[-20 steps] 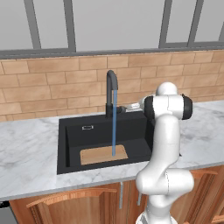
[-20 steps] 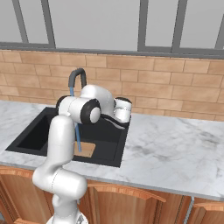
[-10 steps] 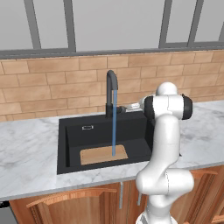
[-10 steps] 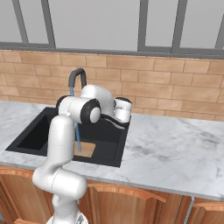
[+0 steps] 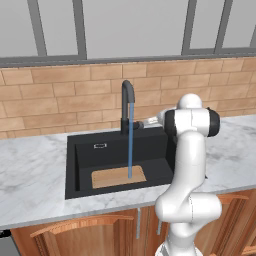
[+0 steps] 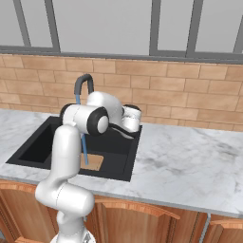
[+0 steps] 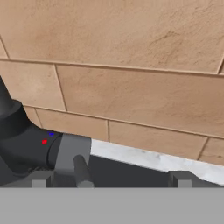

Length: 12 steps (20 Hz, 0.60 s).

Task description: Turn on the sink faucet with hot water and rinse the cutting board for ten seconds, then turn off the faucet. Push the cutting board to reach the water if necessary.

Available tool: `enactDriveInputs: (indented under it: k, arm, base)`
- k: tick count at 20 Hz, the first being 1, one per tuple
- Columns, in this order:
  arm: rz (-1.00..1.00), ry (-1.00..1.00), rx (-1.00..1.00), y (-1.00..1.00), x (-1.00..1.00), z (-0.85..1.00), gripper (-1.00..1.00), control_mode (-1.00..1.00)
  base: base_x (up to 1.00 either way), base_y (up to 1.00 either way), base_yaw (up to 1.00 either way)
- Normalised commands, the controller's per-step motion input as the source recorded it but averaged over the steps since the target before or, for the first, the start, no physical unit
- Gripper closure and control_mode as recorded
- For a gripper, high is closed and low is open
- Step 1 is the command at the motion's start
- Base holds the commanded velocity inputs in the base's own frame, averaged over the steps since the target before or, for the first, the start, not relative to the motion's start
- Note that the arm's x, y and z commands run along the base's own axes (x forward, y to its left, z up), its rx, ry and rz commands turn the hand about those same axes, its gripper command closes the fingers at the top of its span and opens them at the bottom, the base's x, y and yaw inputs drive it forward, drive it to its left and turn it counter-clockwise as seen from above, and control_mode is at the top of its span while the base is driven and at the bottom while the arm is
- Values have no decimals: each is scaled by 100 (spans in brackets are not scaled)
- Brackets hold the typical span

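On the left of the left base view the marble tabletop (image 5: 30, 165) runs along under the brick wall (image 5: 60, 97). Set into it is the black sink (image 5: 80, 165), with a small metal slot (image 5: 100, 146) on its back wall. The wooden cutting board (image 5: 118, 177) lies flat on the sink floor, toward the front and a little left of the middle. The dark faucet (image 5: 127, 102) rises behind the sink, its spout curving forward, and a thin blue stream of water (image 5: 130, 140) falls straight down from it onto the right part of the board.

Right of the faucet's base the hand (image 5: 150, 121) reaches in from the white arm, low over the back rim of the sink. In the hand view its two fingertips (image 7: 42, 178) stand wide apart with nothing between them; the faucet's dark base, with a red and a blue dot, sits at the left, and its thin lever (image 7: 81, 168) stands just inside the left fingertip, though contact cannot be told.
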Motion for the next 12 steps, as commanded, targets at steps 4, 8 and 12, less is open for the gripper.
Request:
enactDriveInputs:
  k: [4,8,12]
  arm:
    - [12,-9,0,11,0,0,-100,-100]
    - [12,-5,0,4,0,0,-100,-100]
    - [10,0,0,1,-5,0,-100,-100]
  base:
    - [0,0,0]
    - [0,0,0]
    - [0,0,0]
